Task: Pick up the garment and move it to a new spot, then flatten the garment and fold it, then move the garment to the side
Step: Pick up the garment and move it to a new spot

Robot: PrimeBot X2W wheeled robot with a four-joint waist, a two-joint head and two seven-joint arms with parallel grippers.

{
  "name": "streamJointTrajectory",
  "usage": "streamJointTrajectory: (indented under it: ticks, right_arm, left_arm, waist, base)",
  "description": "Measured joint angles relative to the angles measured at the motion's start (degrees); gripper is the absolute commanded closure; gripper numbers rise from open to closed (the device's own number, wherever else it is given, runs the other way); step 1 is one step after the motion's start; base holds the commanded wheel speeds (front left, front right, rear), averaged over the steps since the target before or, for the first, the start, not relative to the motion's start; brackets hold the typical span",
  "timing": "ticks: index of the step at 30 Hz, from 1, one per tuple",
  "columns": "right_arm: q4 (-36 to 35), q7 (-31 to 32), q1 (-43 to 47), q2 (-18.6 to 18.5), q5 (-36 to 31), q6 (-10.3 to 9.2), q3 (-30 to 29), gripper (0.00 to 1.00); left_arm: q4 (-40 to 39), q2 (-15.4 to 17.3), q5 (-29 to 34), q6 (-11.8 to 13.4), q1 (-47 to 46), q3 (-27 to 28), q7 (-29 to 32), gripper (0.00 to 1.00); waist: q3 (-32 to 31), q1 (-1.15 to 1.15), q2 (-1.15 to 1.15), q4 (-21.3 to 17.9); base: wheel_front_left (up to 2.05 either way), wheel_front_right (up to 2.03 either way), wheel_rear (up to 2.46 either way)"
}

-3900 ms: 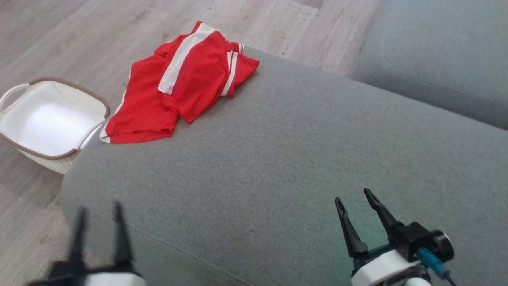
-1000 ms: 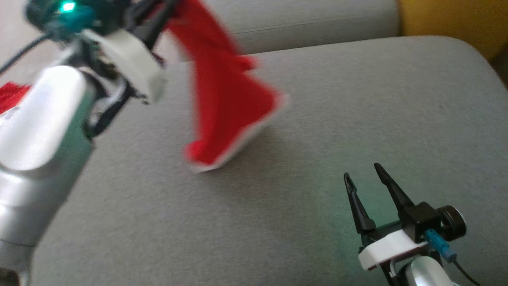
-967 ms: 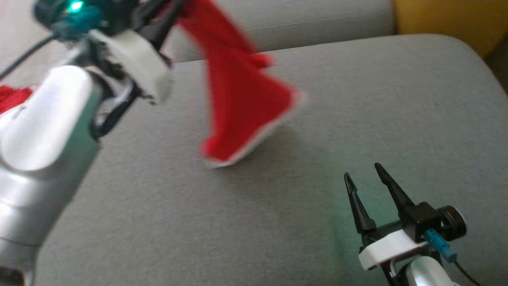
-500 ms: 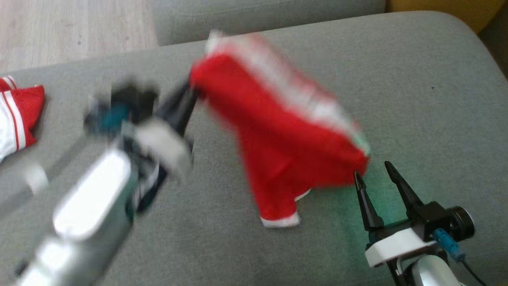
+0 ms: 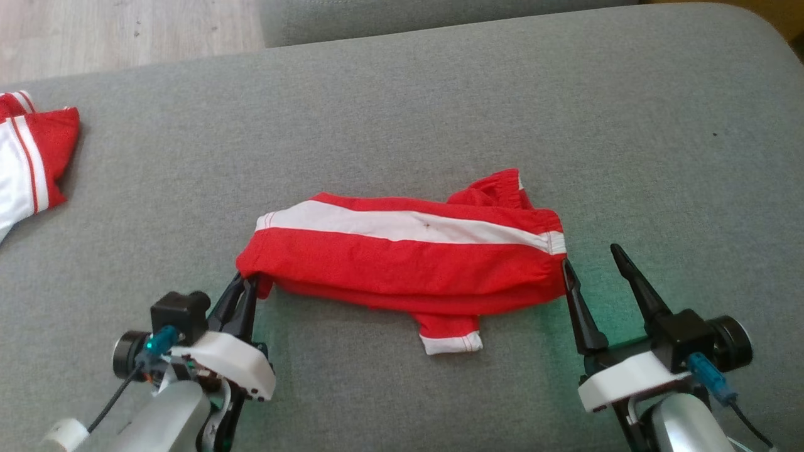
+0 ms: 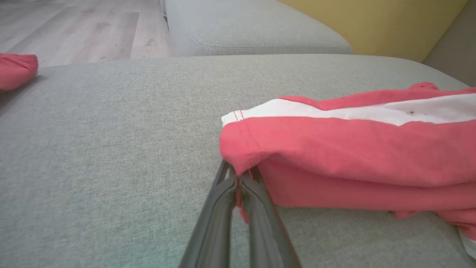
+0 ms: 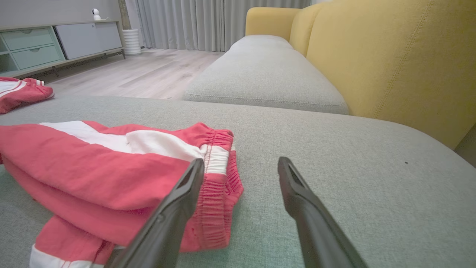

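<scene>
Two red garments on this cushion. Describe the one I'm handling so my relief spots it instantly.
Start at the big grey cushion. In its middle lie the red shorts, stretched sideways with one broad white stripe. Unlike the other red garment at the cushion's left edge, these have a corner pinched in the left tool.

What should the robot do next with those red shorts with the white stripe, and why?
Probably ease the open right gripper leftward onto the elastic waistband and close. The red shorts with the white stripe lie bunched on the grey fabric sofa cushion, one leg poking out below; the left gripper is shut on the opposite edge, so a second grip would let both arms pull them flat.
</scene>
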Motion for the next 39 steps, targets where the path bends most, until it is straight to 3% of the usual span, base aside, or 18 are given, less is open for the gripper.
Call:
streamJointTrajectory:
  ticks: [9,14,20,22,23,39]
  right_arm:
    - [0.8,0.0,-0.6,0.0,-0.3,0.00,0.0,0.00]
    - [1.4,-0.1,-0.7,0.0,-0.3,0.00,-0.1,0.00]
    - [1.8,-0.1,-0.7,0.0,-0.3,0.00,-0.2,0.00]
    - [2.0,-0.1,-0.7,0.0,-0.3,0.00,-0.2,0.00]
    - [2.0,-0.1,-0.7,0.0,-0.3,0.00,-0.2,0.00]
    - [2.1,0.2,3.2,0.1,-0.8,0.00,-3.4,0.00]
  left_arm:
    - [0.7,-1.1,0.3,1.8,2.5,0.5,-3.0,1.00]
    - [-1.6,-1.8,0.6,4.6,7.4,0.5,-3.9,1.00]
    - [-2.2,-2.4,0.6,5.1,10.8,0.6,-4.4,1.00]
    - [-2.4,-2.5,0.6,5.7,11.1,0.7,-4.5,0.41]
    - [-2.4,-2.5,0.6,5.7,11.1,0.7,-4.5,0.00]
    - [-12.2,-2.2,3.3,8.1,16.9,6.7,-5.0,0.00]
  waist:
    - [-0.4,0.00,0.00,0.6]
    - [-1.2,0.00,0.00,0.8]
    - [-2.3,-0.01,0.00,1.3]
    - [-2.8,0.00,0.00,1.4]
    - [-2.8,0.00,0.00,1.4]
    - [-9.6,-0.01,0.00,3.9]
  base:
    - [0.00,0.00,0.00]
    - [0.00,0.00,0.00]
    - [0.00,0.00,0.00]
    - [0.00,0.00,0.00]
    - [0.00,0.00,0.00]
    - [0.00,0.00,0.00]
